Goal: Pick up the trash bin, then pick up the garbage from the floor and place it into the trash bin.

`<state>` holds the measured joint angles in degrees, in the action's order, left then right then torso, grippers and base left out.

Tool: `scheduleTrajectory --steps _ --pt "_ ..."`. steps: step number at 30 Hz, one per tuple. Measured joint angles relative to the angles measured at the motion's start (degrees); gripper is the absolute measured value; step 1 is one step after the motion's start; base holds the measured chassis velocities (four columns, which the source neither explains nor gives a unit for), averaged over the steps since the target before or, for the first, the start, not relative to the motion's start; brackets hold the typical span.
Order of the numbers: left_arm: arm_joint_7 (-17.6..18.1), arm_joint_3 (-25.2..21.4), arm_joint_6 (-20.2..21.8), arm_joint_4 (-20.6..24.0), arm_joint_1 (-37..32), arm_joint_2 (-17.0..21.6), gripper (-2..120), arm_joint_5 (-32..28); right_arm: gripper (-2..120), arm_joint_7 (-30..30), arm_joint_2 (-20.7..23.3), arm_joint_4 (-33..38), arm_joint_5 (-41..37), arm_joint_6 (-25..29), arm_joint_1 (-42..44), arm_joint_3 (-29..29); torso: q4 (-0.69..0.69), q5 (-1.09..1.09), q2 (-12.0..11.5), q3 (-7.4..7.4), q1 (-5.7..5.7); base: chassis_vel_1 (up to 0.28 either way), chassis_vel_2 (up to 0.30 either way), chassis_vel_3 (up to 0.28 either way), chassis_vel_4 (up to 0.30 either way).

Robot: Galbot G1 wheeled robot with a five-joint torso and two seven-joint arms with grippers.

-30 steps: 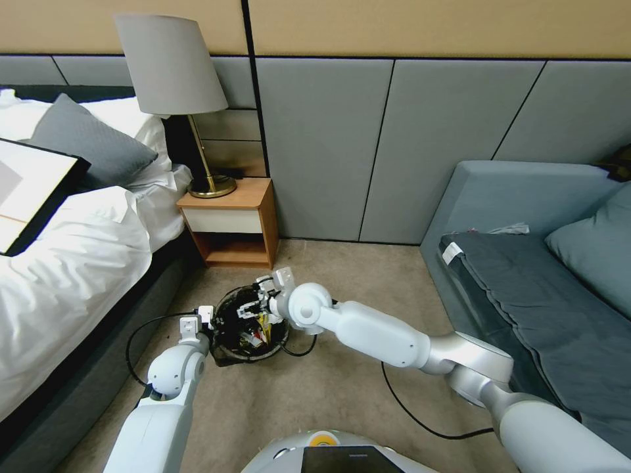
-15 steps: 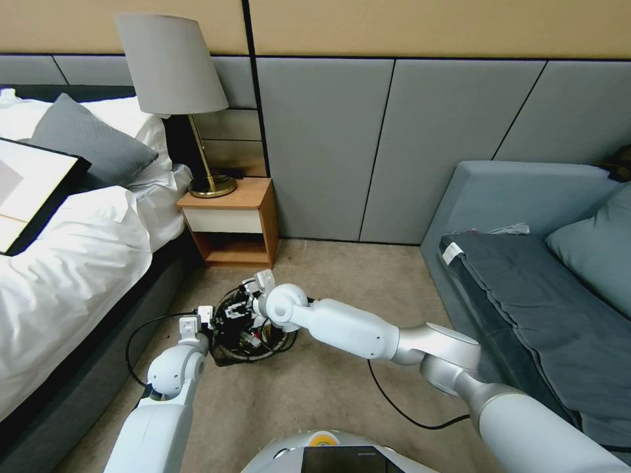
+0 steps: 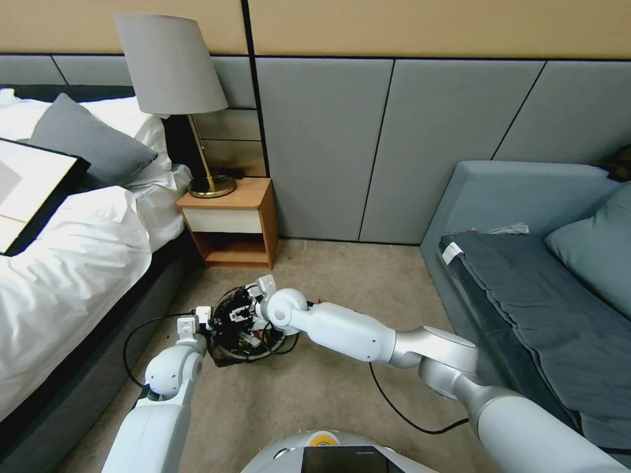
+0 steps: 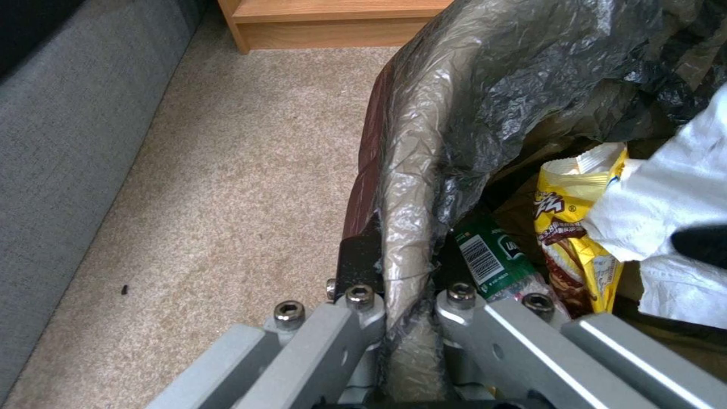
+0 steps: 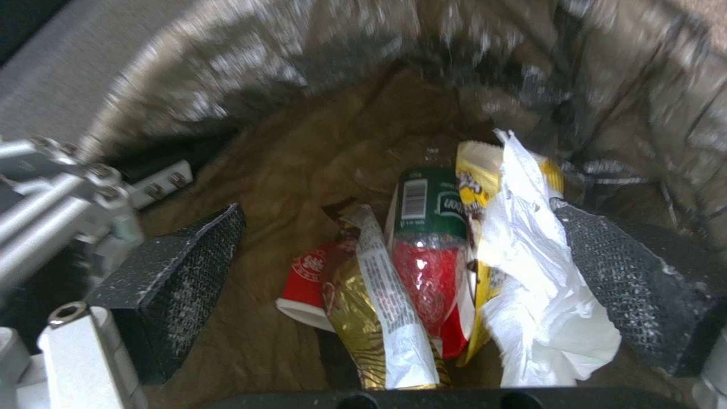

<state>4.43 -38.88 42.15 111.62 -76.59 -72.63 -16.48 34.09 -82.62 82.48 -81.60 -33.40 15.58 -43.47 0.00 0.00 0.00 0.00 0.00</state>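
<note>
**Tissue over the bin**

Left pincer (image 4: 397, 318) pinching the bin (image 3: 227, 355) rim through the liner (image 4: 485, 96), likely to steady it on the carpet by the nightstand (image 3: 231, 223). Right pincer (image 5: 401, 267) spread inside the mouth, tissue (image 5: 542, 284) loose between the pads, above bottle (image 5: 428, 227), wrappers (image 5: 379, 318) and carton (image 5: 303, 284). Bed (image 3: 59, 276) and cable (image 3: 401, 407) close by.

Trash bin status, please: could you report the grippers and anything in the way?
Left gripper shut on black-lined round trash bin rim. Right gripper open inside bin, over white tissue, green-labelled clear bottle, yellow wrapper. Nothing blocking.
</note>
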Motion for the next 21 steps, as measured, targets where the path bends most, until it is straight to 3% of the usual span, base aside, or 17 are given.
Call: scheduleTrajectory --steps 21 --pt "-0.1 0.2 0.0 0.2 -0.4 0.2 0 0.0 100 1.5 2.6 -1.3 5.7 -2.7 0.5 -0.2 0.01 0.02 0.0 0.0 0.0 0.0 0.0 0.0 0.0"
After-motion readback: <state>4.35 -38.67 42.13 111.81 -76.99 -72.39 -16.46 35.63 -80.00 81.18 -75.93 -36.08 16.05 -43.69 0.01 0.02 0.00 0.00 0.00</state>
